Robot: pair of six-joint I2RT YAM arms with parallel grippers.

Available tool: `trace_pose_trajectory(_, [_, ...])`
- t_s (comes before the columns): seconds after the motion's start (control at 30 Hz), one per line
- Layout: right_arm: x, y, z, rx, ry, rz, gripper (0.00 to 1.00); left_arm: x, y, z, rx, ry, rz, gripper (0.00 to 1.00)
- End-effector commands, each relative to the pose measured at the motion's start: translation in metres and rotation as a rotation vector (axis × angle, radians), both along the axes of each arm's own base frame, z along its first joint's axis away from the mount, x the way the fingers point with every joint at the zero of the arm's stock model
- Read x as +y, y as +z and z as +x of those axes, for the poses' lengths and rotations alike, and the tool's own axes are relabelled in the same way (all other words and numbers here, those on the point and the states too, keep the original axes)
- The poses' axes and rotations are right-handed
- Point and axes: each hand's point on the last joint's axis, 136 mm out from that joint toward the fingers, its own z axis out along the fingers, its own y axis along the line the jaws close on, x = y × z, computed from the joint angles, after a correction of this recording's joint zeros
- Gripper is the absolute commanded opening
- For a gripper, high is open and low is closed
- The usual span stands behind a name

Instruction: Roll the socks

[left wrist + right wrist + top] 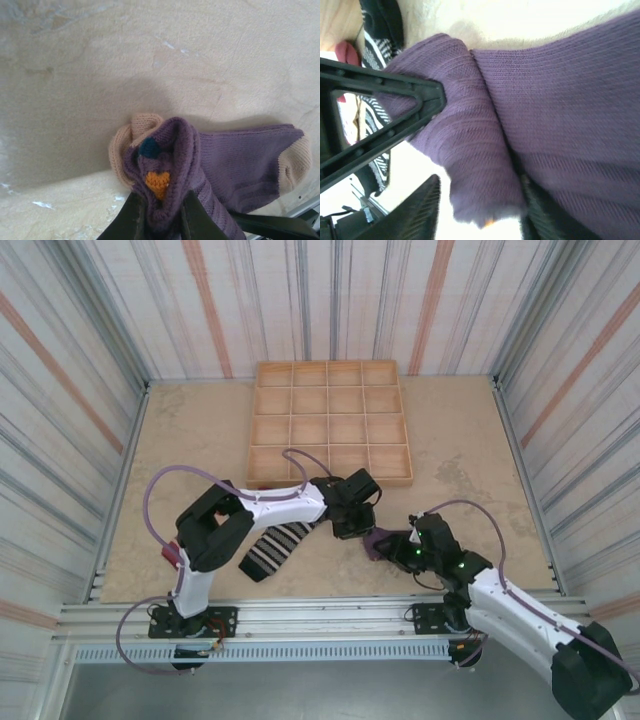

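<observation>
A purple sock [245,160] with a tan toe lies on the table. Its folded end carries an orange heart and a teal patch, and my left gripper [162,222] is shut on that fold. From above, the left gripper [355,523] sits just left of the purple sock [378,542]. Close on the sock's right is my right gripper [398,548]. In the right wrist view the right gripper [480,212] stands open, the sock's loose end [480,185] hanging between its fingers with a gap on the left. A black-and-white striped sock [275,550] lies under the left arm.
A wooden tray [255,425] divided into several compartments stands at the back of the table. Striped walls close in the table on three sides. A black finger [395,95] of the left gripper crosses the right wrist view, with the striped sock [375,117] behind it.
</observation>
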Motion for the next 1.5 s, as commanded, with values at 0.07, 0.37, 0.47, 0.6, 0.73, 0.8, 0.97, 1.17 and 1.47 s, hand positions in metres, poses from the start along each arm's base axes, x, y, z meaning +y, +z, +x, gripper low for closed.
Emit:
trace_pose_trajectory(0.07, [-0.019, 0.01, -0.008, 0.093, 0.038, -0.13, 0.62, 0.032, -0.011, 0.004, -0.012, -0.02, 0.066, 0.0])
trace_pose_trajectory(0.37, [-0.07, 0.026, 0.011, 0.157, -0.035, -0.488, 0.65, 0.036, 0.001, 0.007, -0.061, -0.073, 0.004, 0.0])
trace_pose_trajectory(0.47, [-0.084, 0.015, 0.01, 0.209, -0.056, -0.538, 0.64, 0.036, 0.002, 0.006, -0.055, -0.086, -0.016, 0.0])
trace_pose_trajectory(0.6, [-0.088, -0.002, 0.009, 0.262, -0.058, -0.551, 0.59, 0.034, 0.003, 0.005, -0.052, -0.103, -0.03, 0.0])
trace_pose_trajectory(0.73, [-0.086, -0.014, 0.008, 0.279, -0.051, -0.539, 0.56, 0.03, 0.003, 0.003, -0.043, -0.117, -0.052, 0.0])
trace_pose_trajectory(0.8, [-0.081, -0.019, 0.01, 0.279, -0.047, -0.519, 0.55, 0.03, 0.002, 0.002, -0.04, -0.118, -0.055, 0.0])
trace_pose_trajectory(0.97, [-0.078, -0.035, 0.011, 0.29, -0.067, -0.495, 0.48, 0.026, 0.001, 0.0, -0.02, -0.129, -0.081, 0.0])
trace_pose_trajectory(1.17, [-0.081, -0.035, 0.023, 0.259, -0.111, -0.5, 0.13, 0.02, 0.004, -0.005, 0.023, -0.14, -0.152, 0.0])
trace_pose_trajectory(1.47, [-0.067, -0.03, 0.068, 0.159, -0.06, -0.52, 0.0, 0.021, 0.015, -0.017, 0.048, -0.171, -0.225, 0.0])
